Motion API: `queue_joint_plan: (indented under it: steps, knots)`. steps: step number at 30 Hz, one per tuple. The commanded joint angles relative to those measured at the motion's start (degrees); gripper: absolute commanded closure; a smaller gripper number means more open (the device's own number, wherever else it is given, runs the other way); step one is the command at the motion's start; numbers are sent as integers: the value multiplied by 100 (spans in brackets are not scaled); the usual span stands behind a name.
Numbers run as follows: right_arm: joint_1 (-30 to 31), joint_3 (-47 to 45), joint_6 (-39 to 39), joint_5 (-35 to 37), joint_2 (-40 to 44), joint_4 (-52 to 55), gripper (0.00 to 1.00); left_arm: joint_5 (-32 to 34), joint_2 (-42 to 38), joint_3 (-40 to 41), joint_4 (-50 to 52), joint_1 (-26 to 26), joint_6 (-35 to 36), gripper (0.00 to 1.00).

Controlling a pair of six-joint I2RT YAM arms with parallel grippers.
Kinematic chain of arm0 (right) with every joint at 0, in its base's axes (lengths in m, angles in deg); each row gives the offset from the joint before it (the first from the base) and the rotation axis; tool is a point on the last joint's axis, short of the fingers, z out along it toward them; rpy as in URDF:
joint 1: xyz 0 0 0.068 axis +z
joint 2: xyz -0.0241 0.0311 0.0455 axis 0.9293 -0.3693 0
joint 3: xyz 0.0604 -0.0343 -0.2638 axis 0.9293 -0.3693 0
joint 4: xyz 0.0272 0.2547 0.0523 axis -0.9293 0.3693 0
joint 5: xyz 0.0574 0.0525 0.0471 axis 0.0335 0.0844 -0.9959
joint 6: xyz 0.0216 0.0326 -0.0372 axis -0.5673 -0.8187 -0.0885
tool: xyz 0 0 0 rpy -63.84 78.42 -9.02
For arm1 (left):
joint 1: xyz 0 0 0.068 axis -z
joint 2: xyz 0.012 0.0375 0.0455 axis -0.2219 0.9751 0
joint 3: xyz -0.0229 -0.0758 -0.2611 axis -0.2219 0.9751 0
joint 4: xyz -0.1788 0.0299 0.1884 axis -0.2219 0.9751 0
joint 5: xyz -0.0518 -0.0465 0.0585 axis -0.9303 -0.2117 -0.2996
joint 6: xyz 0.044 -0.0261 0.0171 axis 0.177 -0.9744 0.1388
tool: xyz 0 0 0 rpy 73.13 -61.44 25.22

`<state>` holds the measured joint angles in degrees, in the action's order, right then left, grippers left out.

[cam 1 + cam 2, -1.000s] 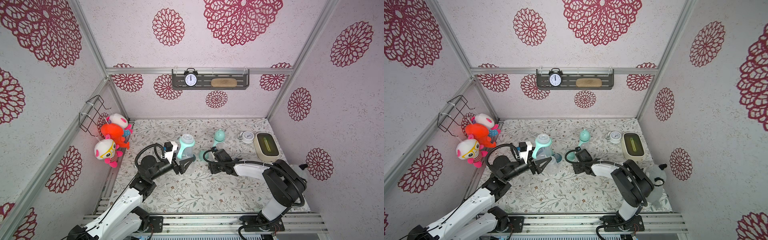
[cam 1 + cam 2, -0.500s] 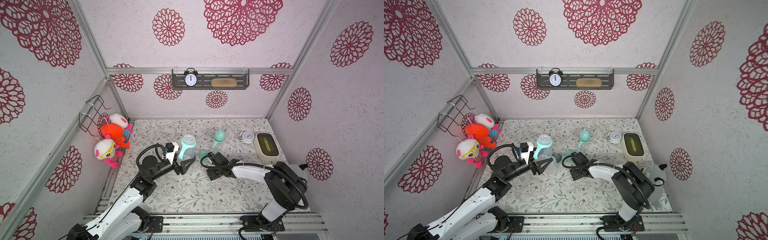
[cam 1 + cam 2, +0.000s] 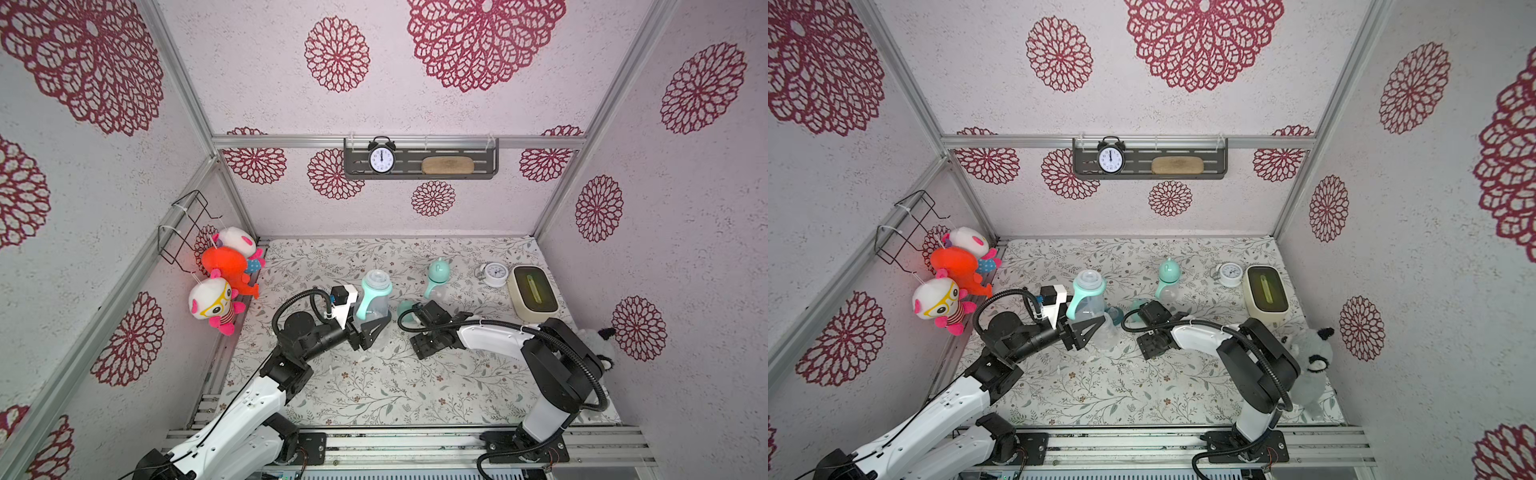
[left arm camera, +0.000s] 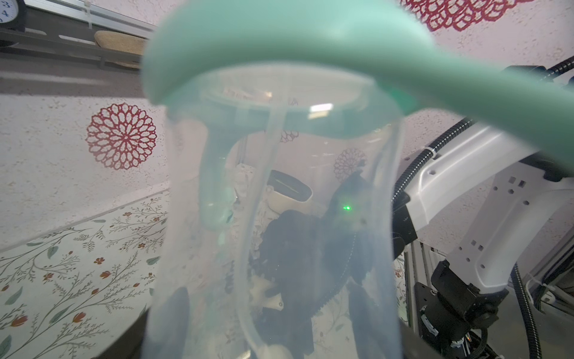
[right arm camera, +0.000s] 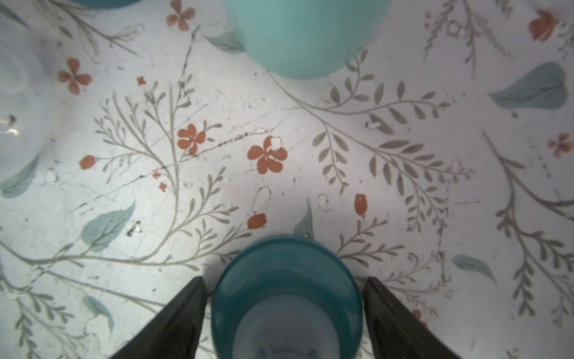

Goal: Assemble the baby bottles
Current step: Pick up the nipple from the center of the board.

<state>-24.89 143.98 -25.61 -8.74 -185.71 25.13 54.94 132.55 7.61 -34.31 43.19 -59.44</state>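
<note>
Drawing back toward the near edge since a second ago, the right hand point(image 5: 284, 281) has left the loose mint-green domed plastic cap point(image 5: 306, 37) behind and spread its fingers point(image 5: 174, 326). They now stand apart on either side of a dark teal round plastic nipple collar point(image 5: 286, 267) that sits on the floral-printed tabletop point(image 5: 403, 140), a thin gap showing on each side, so nothing is gripped. The left hand point(image 3: 368, 325) has hardly shifted: it is clamped on the lower body of a small clear plastic baby bottle with mint-green curved handles point(image 3: 375, 293), held upright left of centre, near the loose cap. Whether that bottle's neck already carries a collar I cannot tell. A second bottle point(image 3: 437, 276), capped in mint, stands farther back to the right and seems finished. The step in hand looks like fetching the collar for the held bottle. Next, the right hand needs to close squarely on the collar's rim, lift it, centre it over the neck and turn it down while the left hand holds firm.
</note>
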Motion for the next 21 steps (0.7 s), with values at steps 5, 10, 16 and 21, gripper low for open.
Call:
queue_joint_plan:
  steps: [5, 10, 16, 21]
  knots:
    - [8, 121, 44, -72, -120, 602, 28, 60, -91, -116, -7, 48, 121, 100]
    - [5, 102, 57, 22, 28, 604, 36, 42, -47, -93, -29, 64, 114, 100]
    - [-77, 202, 108, -188, 694, 848, 40, 266, 54, 145, -329, 182, 218, 100]
    - [-206, 501, 110, -370, 1273, 1471, 41, 607, 298, 330, -777, 437, 416, 100]
